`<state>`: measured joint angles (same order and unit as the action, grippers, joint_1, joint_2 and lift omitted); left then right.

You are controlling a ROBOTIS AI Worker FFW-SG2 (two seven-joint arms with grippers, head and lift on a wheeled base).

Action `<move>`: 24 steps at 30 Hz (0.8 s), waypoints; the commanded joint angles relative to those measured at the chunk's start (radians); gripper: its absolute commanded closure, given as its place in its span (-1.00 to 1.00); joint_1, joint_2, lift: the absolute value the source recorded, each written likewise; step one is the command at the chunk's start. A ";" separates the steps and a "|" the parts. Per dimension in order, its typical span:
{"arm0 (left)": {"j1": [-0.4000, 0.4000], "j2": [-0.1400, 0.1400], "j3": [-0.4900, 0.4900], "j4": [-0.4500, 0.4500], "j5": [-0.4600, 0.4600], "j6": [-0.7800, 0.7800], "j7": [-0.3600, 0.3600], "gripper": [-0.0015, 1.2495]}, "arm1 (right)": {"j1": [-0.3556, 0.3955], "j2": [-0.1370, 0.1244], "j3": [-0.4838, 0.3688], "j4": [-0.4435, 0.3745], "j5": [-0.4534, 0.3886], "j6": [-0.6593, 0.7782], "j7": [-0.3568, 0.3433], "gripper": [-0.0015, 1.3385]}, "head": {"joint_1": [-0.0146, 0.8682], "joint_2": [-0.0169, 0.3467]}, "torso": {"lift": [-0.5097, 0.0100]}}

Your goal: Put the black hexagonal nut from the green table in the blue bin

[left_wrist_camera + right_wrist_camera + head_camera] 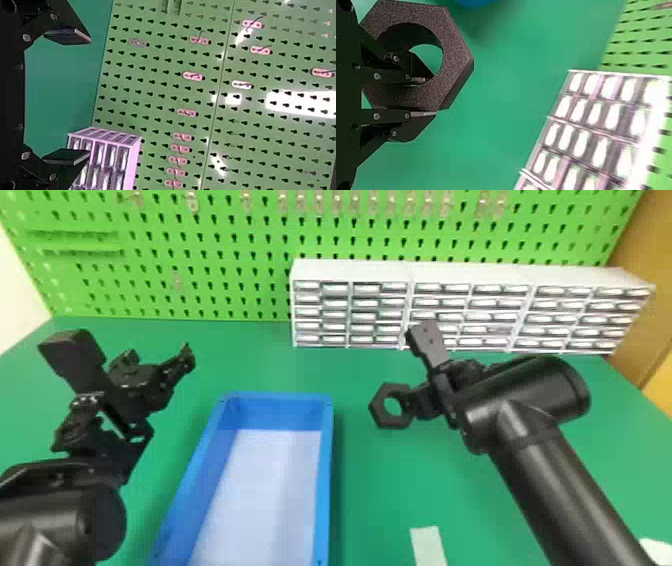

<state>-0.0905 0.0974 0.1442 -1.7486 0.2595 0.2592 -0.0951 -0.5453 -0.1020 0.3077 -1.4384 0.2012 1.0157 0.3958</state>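
The black hexagonal nut (378, 406) is held above the green table (380, 490), right of the blue bin (325, 470). My right gripper (412, 402) is shut on one side of its ring. In the right wrist view one finger passes into the hole of the nut (457, 59) and the other presses its outer face, so the right gripper (424, 97) pinches the wall. My left gripper (160, 365) stands open over the table, left of the bin; in the left wrist view a wide gap parts the fingers of the left gripper (67, 97).
A white cabinet of small drawers (470, 310) stands at the back right, before the green pegboard (200, 265). A pale strip (428, 545) lies on the table near the front, right of the bin. The bin's raised walls stand between the two arms.
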 commanded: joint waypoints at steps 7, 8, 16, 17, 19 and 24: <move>0.001 -0.001 0.003 0.000 -0.003 0.000 0.000 -0.58 | 0.044 -0.007 -0.081 -0.094 -0.151 -0.236 -0.040 0.59 | 0.54 -0.73 | 0.58; 0.001 -0.001 0.003 0.000 -0.005 0.000 0.000 -0.58 | 0.050 -0.007 -0.088 -0.094 -0.186 -0.266 -0.046 0.59 | 0.54 -0.73 | 0.58; 0.005 -0.001 0.005 0.000 -0.008 0.000 0.000 -0.58 | 0.094 0.004 -0.108 -0.094 -0.381 -0.490 -0.080 0.59 | 0.54 -0.73 | 0.58; 0.005 -0.001 0.005 0.000 -0.008 0.000 0.000 -0.58 | 0.097 0.005 -0.105 -0.094 -0.402 -0.502 -0.081 0.59 | 0.54 -0.73 | 0.58; 0.006 -0.001 0.005 0.000 -0.009 0.000 0.000 -0.58 | 0.100 0.004 -0.093 -0.093 -0.454 -0.520 -0.081 0.59 | 0.54 -0.73 | 0.58; 0.008 -0.001 0.008 0.000 -0.012 0.000 0.000 -0.58 | 0.099 -0.001 -0.032 -0.093 -0.559 -0.525 -0.081 0.59 | 0.54 -0.73 | 0.58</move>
<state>-0.0842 0.0967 0.1499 -1.7488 0.2502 0.2592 -0.0951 -0.4458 -0.0982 0.2280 -1.5321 -0.2759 0.4977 0.3143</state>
